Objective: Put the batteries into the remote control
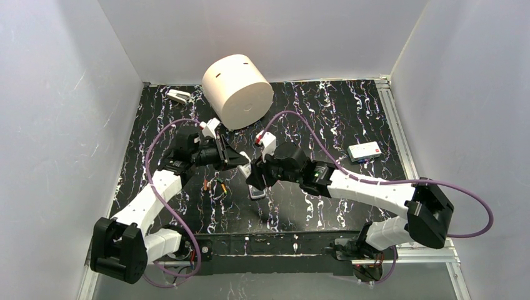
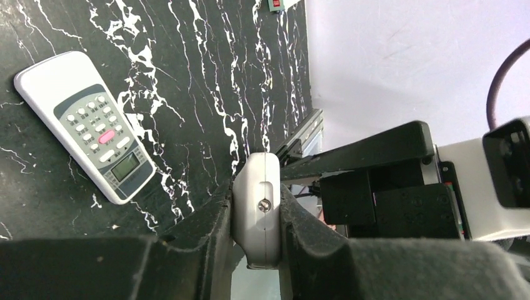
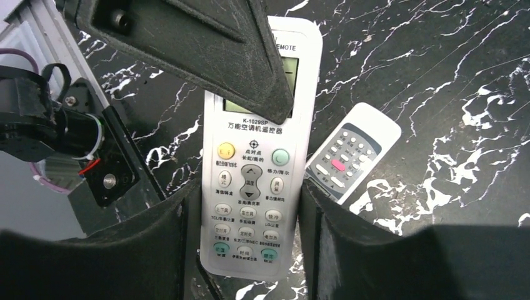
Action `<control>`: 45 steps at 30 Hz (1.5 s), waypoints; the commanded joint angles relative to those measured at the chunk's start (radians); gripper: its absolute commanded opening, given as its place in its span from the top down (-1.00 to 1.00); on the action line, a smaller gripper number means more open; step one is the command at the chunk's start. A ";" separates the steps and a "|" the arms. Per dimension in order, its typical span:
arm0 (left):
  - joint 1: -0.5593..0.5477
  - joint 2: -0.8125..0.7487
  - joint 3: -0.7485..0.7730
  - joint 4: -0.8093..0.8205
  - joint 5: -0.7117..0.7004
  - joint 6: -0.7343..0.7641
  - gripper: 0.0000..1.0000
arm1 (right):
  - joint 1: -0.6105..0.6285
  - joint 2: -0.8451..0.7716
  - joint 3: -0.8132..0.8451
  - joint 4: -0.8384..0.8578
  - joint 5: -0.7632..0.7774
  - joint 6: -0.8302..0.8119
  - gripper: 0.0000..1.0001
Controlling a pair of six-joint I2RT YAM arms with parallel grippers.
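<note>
1. Left wrist view: the left gripper (image 2: 256,209) is clamped tight on one end of the remote control (image 2: 257,178), which is seen edge-on with the pads on its two flat faces. The bite reaches well in across the screen, though a twist could still lever the remote out

2. Right wrist view: the right gripper (image 3: 247,200) stands about half open, its fingers (image 3: 169,244) pressed to both long edges of the same remote control (image 3: 250,150), button face towards the camera. Two arms hold one rigid body. If they move out of step, I judge it will be wrenched or squeezed free

3. Battery bay not visible; it is presumably on the hidden back face, and I cannot tell whether its cover is on. The remote would have to be turned over, and a regrasp is where a drop is likeliest

4. Smaller remote (image 3: 353,153) lies on the table (image 1: 300,212) just beside the held one, one corner hidden behind it. A dropped remote would strike it, and it could also be mistaken for the target

5. Batteries (image 1: 206,184) lie on the table near the left gripper, apart from the remote control and untouched. Neither gripper is free to fetch them, so one must let go first. They are tiny cylinders on a busy marbled surface, apt to roll from a poor pinch and hard to pick out

6. White drum (image 1: 237,90) stands behind the grippers, near enough to catch an arm on a wide swing
</note>
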 commanded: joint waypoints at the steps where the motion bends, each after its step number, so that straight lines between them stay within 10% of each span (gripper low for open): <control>1: -0.008 -0.040 0.092 -0.037 0.104 0.153 1.00 | 0.001 -0.016 0.032 0.027 -0.061 0.016 -0.41; 4: -0.005 -0.051 0.189 -0.106 0.141 0.329 1.00 | -0.039 -0.090 -0.008 0.051 -0.116 0.052 -0.96; 11: -0.006 0.039 0.424 -0.169 0.527 0.540 1.00 | -0.211 -0.221 -0.096 0.253 -0.511 0.187 -0.97; 28: -0.008 -0.086 0.422 0.037 0.493 0.413 1.00 | -0.189 -0.142 -0.017 0.491 -0.780 0.338 -0.20; 33: -0.008 -0.113 0.415 0.030 0.485 0.414 1.00 | -0.184 -0.127 0.012 0.507 -0.750 0.339 0.41; 37: -0.008 -0.117 0.404 -0.067 0.405 0.449 0.55 | -0.183 -0.131 0.025 0.428 -0.704 0.283 0.75; 40: -0.009 -0.111 0.420 -0.180 0.278 0.422 -0.54 | -0.179 -0.136 0.070 0.251 -0.610 0.131 0.89; 45: -0.007 -0.105 0.468 -0.356 0.050 0.262 -0.96 | -0.103 -0.124 0.154 -0.063 -0.304 -0.188 0.97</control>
